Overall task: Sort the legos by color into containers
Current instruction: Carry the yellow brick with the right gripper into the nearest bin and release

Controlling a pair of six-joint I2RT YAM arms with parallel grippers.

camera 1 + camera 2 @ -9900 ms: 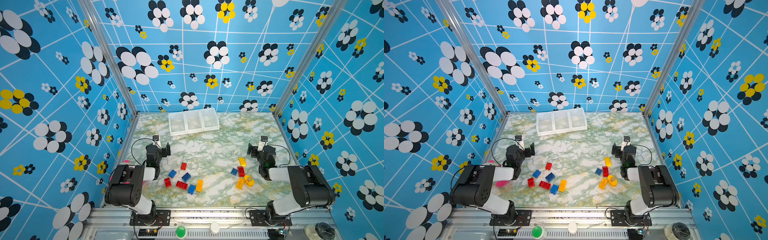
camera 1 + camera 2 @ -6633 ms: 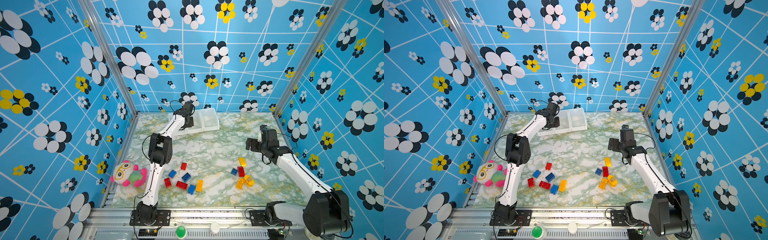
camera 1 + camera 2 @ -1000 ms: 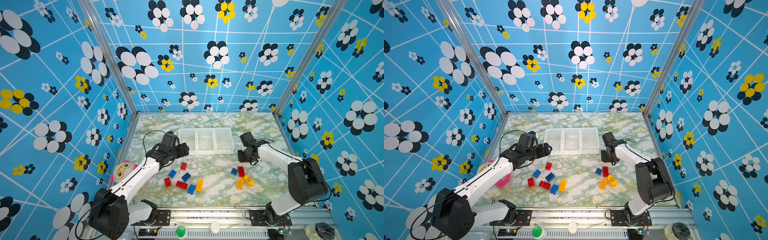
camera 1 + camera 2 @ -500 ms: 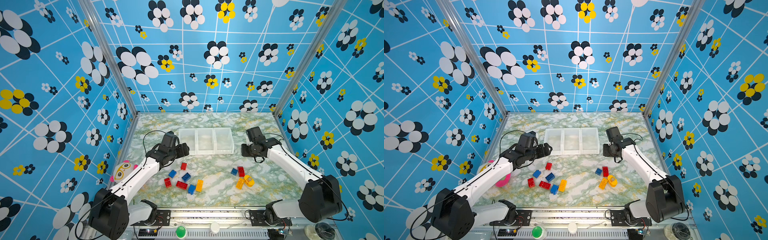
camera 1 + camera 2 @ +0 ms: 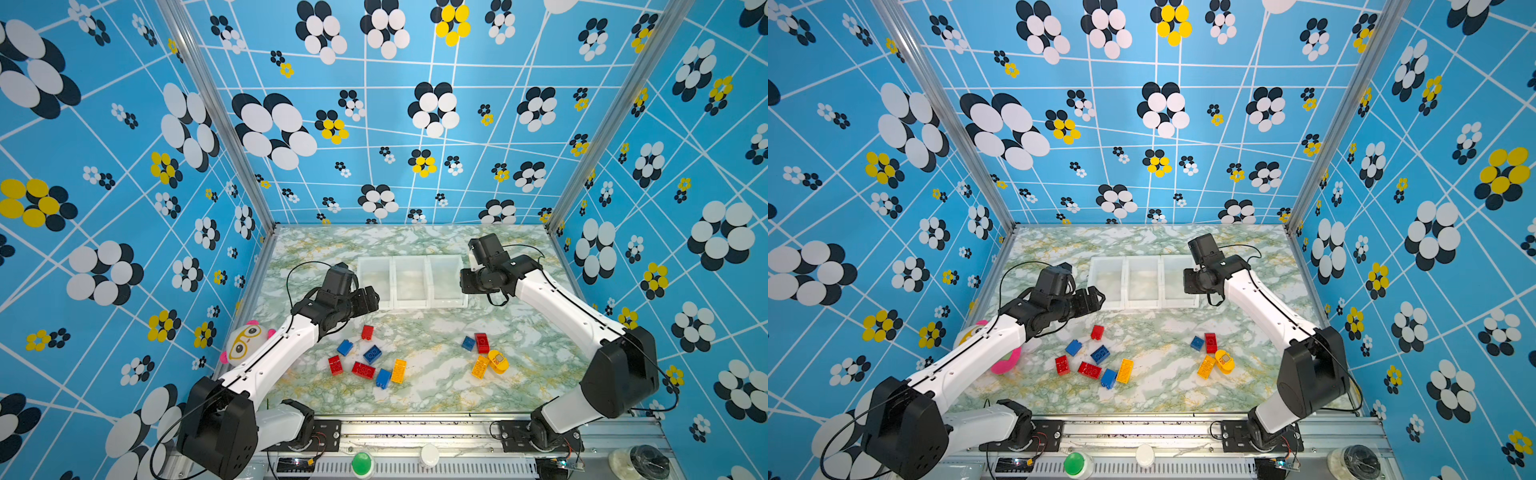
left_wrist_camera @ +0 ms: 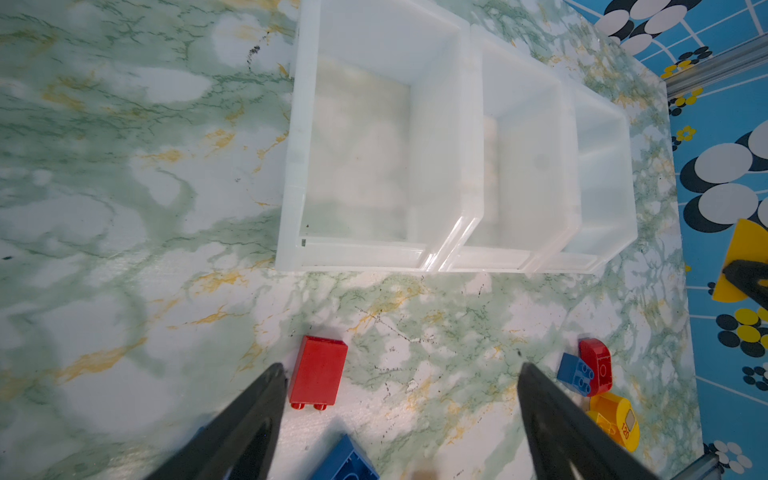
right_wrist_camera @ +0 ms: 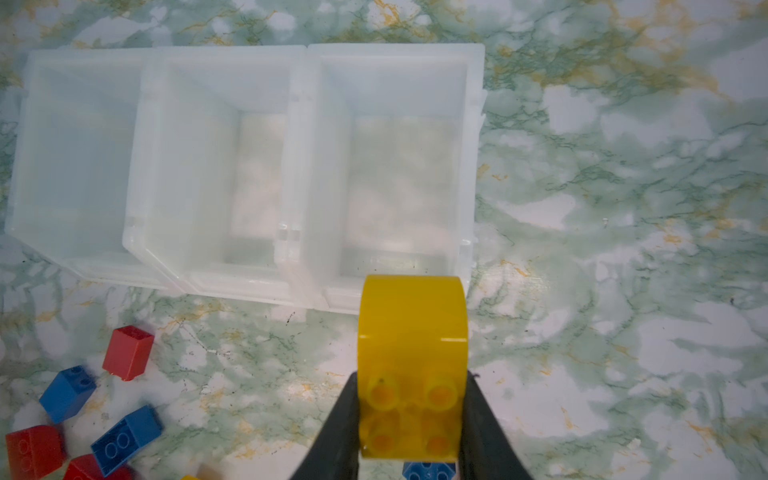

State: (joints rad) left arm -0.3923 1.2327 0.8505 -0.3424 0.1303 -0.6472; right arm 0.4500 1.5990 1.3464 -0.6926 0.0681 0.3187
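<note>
Yellow brick [image 7: 411, 324] pinched in our right pincer [image 7: 409, 384], off bench [image 5: 432, 390], by near-right corner of containers [image 5: 392, 282]; other legos [image 5: 364, 370] loose on bench nearer us, one cluster left, smaller cluster right; our left pincer [image 6: 401, 370] spread wide, holding nothing, by left bin's near corner; red brick [image 6: 318, 376] just beside one finger; plush toy [image 5: 245, 338] at bench's left edge.

The marbled table [image 5: 415, 399] carries three joined white bins [image 5: 409, 304] toward the back, red, blue and yellow legos [image 5: 372, 354] scattered in two clusters nearer the front, and a plush toy [image 5: 245, 338] at its left edge.
</note>
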